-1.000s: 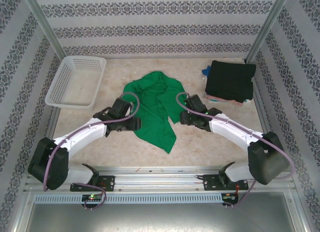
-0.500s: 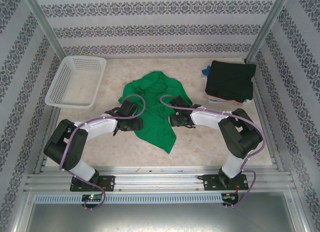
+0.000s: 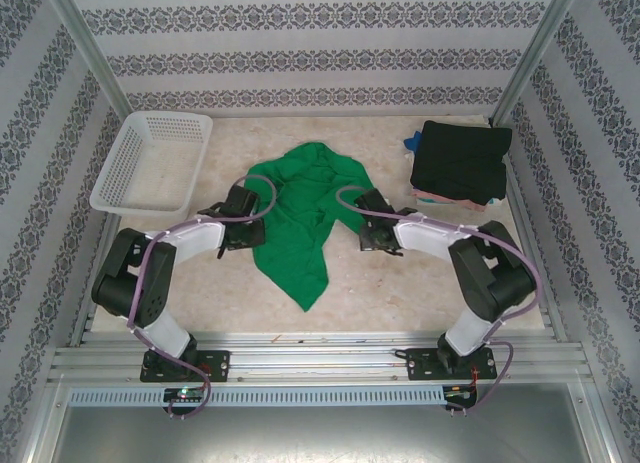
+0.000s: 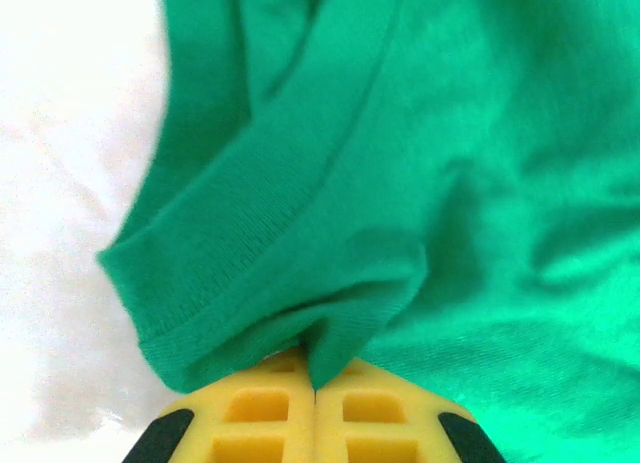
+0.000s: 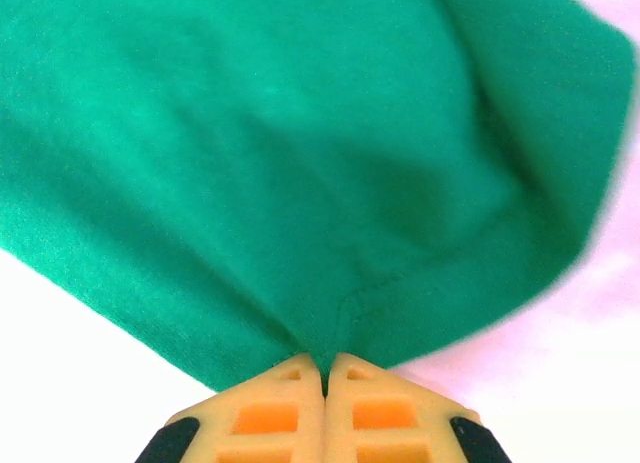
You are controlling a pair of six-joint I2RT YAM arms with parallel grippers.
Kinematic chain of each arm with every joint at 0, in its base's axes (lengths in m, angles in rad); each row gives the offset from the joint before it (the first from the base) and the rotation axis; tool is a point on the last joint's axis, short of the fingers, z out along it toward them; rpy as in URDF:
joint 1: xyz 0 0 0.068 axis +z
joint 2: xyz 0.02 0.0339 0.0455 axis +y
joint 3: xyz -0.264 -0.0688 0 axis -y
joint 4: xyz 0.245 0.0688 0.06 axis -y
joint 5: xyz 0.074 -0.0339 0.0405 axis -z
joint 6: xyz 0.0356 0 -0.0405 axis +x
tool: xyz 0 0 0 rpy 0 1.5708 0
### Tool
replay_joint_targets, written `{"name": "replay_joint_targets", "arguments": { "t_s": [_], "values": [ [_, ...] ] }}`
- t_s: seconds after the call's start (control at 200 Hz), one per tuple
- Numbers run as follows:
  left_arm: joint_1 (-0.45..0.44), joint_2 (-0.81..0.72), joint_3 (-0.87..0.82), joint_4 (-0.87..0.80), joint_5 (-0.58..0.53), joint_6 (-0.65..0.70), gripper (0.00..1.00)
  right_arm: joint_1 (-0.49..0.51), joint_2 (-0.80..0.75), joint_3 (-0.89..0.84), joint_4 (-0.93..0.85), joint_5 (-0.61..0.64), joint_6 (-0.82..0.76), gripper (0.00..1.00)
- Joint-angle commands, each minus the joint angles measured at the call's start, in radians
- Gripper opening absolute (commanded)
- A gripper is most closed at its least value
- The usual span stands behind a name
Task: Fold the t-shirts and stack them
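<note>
Nearest, in the middle of the top view, the crumpled green t-shirt (image 3: pixel 300 218) is lying on the pale surface (image 3: pixel 400 283), its narrow tail trailing toward the lower edge. The two arms are flanking it, one at each side of the cloth. Farther back, a white lattice basket (image 3: pixel 150 168) is sitting at the upper left. At the upper right a folded black t-shirt (image 3: pixel 462 158) is resting on thin pink (image 3: pixel 440 199) and blue (image 3: pixel 413 141) ones. The left end effector (image 4: pixel 315 383) is pinching a hemmed fold of the green t-shirt, fingers pressed together. The right end effector (image 5: pixel 325 368) is clamping the shirt's edge just as tightly.
</note>
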Motion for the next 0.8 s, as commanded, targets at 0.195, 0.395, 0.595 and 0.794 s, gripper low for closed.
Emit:
{"name": "replay_joint_targets", "arguments": {
  "t_s": [0.195,0.395,0.595,0.794],
  "values": [
    [0.117,0.113,0.294,-0.138,-0.034,0.140,0.07,-0.097,-0.262,-0.101,-0.037,0.121,-0.028,0.00],
    [0.092,0.072,0.287,-0.189,-0.005,0.131,0.40,-0.111,-0.297,-0.070,-0.049,0.147,-0.070,0.00],
    [0.091,-0.176,0.014,-0.198,-0.033,0.063,0.55,-0.171,-0.321,-0.112,-0.055,0.083,-0.099,0.00],
    [0.029,-0.310,-0.184,-0.169,0.052,-0.027,0.53,-0.178,-0.350,-0.123,-0.035,0.009,-0.097,0.00]
  ]
}}
